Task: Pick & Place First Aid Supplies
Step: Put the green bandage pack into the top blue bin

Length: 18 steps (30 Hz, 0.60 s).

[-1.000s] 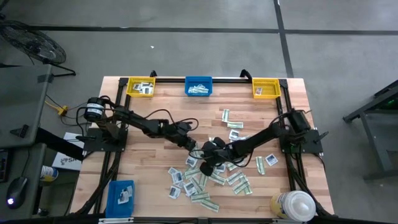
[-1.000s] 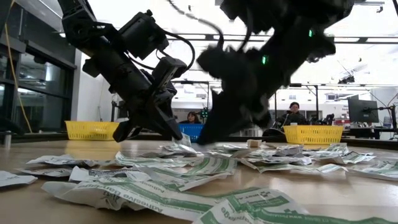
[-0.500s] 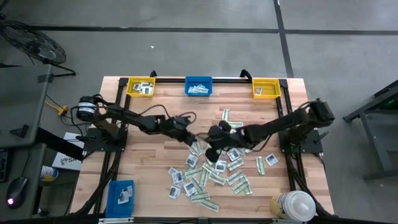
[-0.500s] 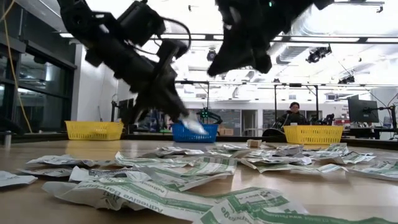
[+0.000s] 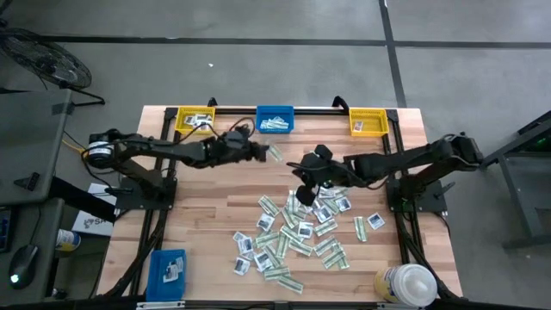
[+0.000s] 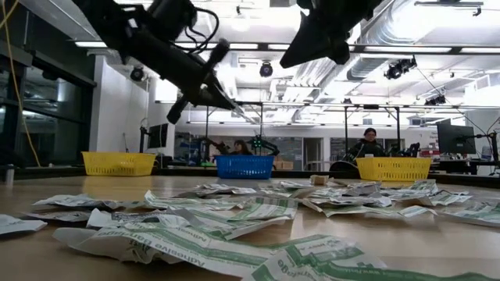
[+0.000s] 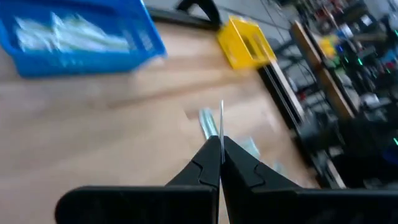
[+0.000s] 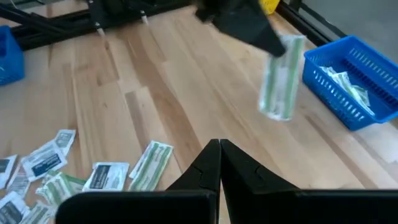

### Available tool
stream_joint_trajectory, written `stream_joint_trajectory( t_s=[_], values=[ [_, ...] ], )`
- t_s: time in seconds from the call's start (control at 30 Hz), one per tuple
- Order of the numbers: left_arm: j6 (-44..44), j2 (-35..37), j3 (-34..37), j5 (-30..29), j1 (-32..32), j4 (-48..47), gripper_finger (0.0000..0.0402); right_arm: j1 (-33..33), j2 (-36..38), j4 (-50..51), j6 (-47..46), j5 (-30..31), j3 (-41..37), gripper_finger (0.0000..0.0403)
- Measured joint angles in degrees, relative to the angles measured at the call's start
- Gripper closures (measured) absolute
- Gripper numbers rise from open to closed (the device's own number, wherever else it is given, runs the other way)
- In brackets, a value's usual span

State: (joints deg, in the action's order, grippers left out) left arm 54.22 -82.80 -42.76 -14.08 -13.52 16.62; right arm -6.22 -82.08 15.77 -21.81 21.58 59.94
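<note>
The first aid supplies (image 5: 297, 231) lie as a loose heap of white and green-and-white packets on the wooden table's middle and near part. My left gripper (image 5: 263, 152) hangs above the table just short of the far blue bin (image 5: 275, 119), shut on one green-and-white strip packet (image 8: 278, 78). Above the heap's far edge my right gripper (image 5: 300, 185) is shut, and nothing shows between its fingers (image 8: 219, 148). My left gripper pinches the strip packet by one end (image 8: 281, 45) between its two fingers, seen edge-on (image 7: 221, 121) in its own wrist view. The fingers slant down from the table's left side. The rest of the strip hangs past the fingertips, clear of the table.
Yellow bins stand at the far left (image 5: 195, 120) and far right (image 5: 368, 121) beside the blue one, which holds several strips. Another blue bin (image 5: 168, 271) sits at the near left corner, a white-capped bottle (image 5: 405, 284) at the near right. People sit in the room beyond (image 6: 369, 140).
Both grippers have risen off the heap. My left gripper has carried the strip packet up and toward the far edge, close to the blue bin, its fingers tipping nearer level. My right gripper has lifted and drawn back toward the far right, staying shut.
</note>
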Motion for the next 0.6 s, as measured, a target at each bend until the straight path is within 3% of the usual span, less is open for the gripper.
stream_joint_trajectory(
  t_s=[0.3, 0.6],
  values=[
    [-3.7, -7.8, -8.1, -2.6, -9.7, -2.4, 0.0401, 3.4, 0.0, 0.4, 1.5, 3.5, 0.0, 0.0403],
    [-7.0, -17.6, -18.2, 0.5, -17.6, -6.4, 0.0401, 8.4, 0.0, 1.2, -0.2, 4.1, 0.0, 0.0403]
  ],
)
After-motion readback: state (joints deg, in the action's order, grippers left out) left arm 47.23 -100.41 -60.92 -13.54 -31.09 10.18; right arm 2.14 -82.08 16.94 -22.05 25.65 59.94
